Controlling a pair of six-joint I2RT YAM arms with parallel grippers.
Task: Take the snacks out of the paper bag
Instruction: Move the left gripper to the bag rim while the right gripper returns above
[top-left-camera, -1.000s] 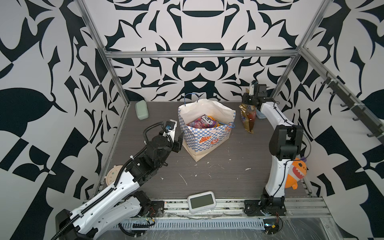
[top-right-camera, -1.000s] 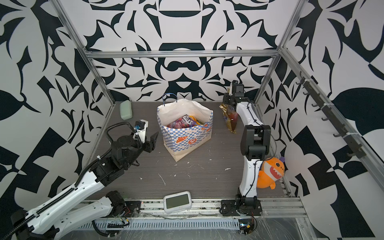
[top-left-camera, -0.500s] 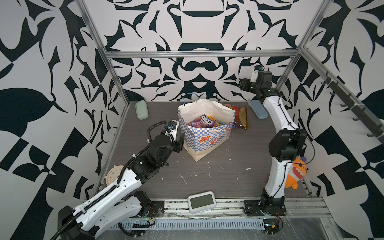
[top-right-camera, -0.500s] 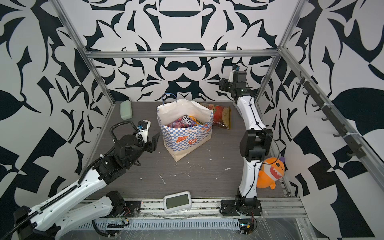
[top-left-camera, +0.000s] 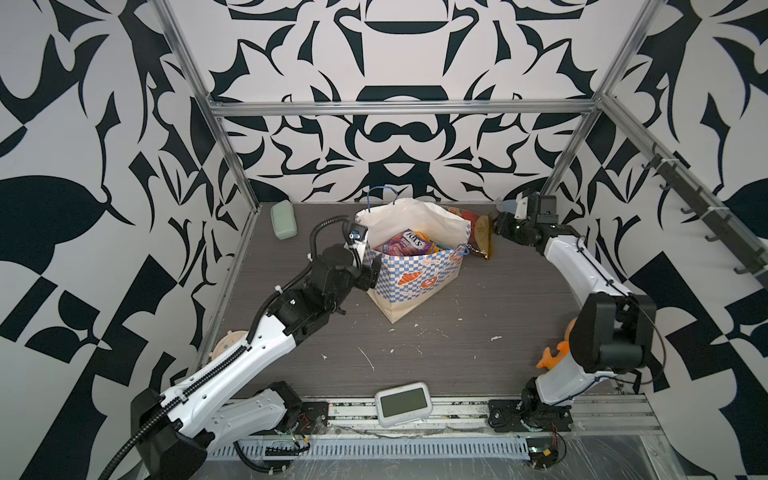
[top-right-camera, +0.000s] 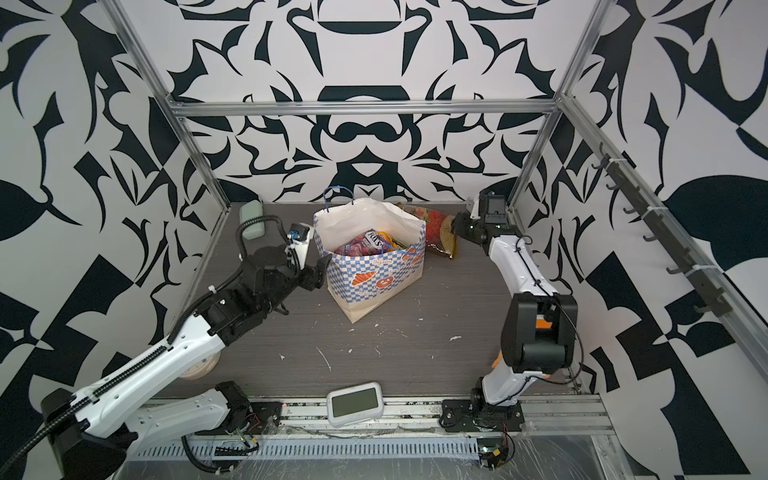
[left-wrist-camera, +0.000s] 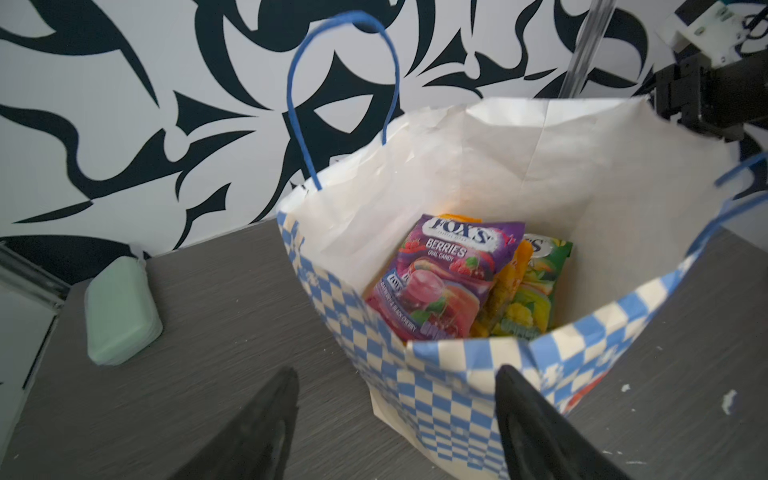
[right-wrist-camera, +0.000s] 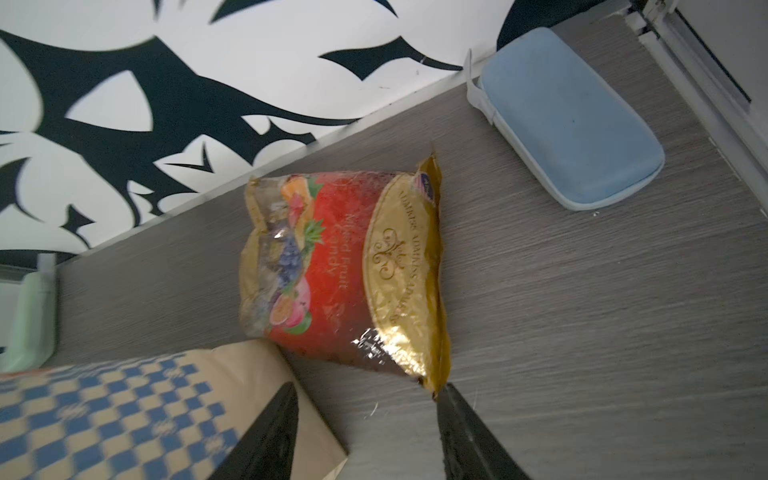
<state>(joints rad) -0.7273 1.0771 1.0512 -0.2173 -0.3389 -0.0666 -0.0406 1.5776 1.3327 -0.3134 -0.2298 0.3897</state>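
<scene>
**One out, more to go**

The red packet (right-wrist-camera: 340, 266) is down! A second ago it hung in the right gripper (right-wrist-camera: 365, 388); now it lies flat on the table (top-left-camera: 457, 353) just beside the bag (top-left-camera: 419, 270), with the jaws spread at its gold corner. The left gripper (left-wrist-camera: 397, 370) has widened too, spread at the bag's near corner (nothing held). The purple packet (left-wrist-camera: 444, 274) and others wait inside. Grey wood-grain top, white crumbs (top-left-camera: 368, 361), black-and-white walls (top-left-camera: 395, 137) all round.

Beside the black left claw (left-wrist-camera: 397, 374), the paper bag (left-wrist-camera: 457, 399) is tan with a blue-white checkered band and white inside. It holds a purple packet (left-wrist-camera: 444, 282) and a green packet (left-wrist-camera: 536, 299). Ahead of the right claw (right-wrist-camera: 368, 386), a red-gold fruit-print packet (right-wrist-camera: 345, 270) lies on the grey worktop (right-wrist-camera: 582, 311).
</scene>
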